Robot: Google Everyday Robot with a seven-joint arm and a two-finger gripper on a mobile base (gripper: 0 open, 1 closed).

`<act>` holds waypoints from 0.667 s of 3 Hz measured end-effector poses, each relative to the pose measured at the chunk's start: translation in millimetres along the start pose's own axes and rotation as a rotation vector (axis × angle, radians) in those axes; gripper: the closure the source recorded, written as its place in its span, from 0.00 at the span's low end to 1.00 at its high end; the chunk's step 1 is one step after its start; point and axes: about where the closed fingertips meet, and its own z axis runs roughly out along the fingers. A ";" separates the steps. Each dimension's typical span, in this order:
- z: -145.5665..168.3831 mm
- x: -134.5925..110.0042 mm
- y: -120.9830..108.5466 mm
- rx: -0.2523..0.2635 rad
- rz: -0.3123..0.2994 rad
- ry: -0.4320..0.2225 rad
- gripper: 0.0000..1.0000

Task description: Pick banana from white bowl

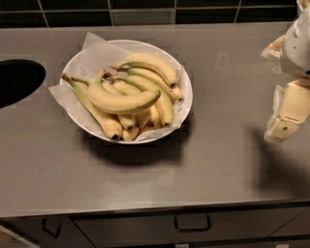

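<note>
The white bowl (180,112) stands on the grey counter, left of centre, lined with crinkled white paper. It holds a bunch of slim yellow bananas (160,104). The banana (121,101), large, plump and green-tinged at its stem, lies across the top of the bunch with its stem pointing up-left. My gripper (280,82) is at the far right edge of the view, above the counter and well to the right of the bowl. Its cream-coloured fingers (286,114) stand apart and hold nothing.
A dark round opening (18,81) is set in the counter at the far left. A dark tiled wall (145,12) runs along the back. Drawers with handles (192,224) lie below the counter's front edge.
</note>
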 end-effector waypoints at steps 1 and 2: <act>0.0 -0.1 0.0 0.000 0.000 0.000 0.00; -3.4 -12.3 2.8 0.008 -0.032 -0.005 0.00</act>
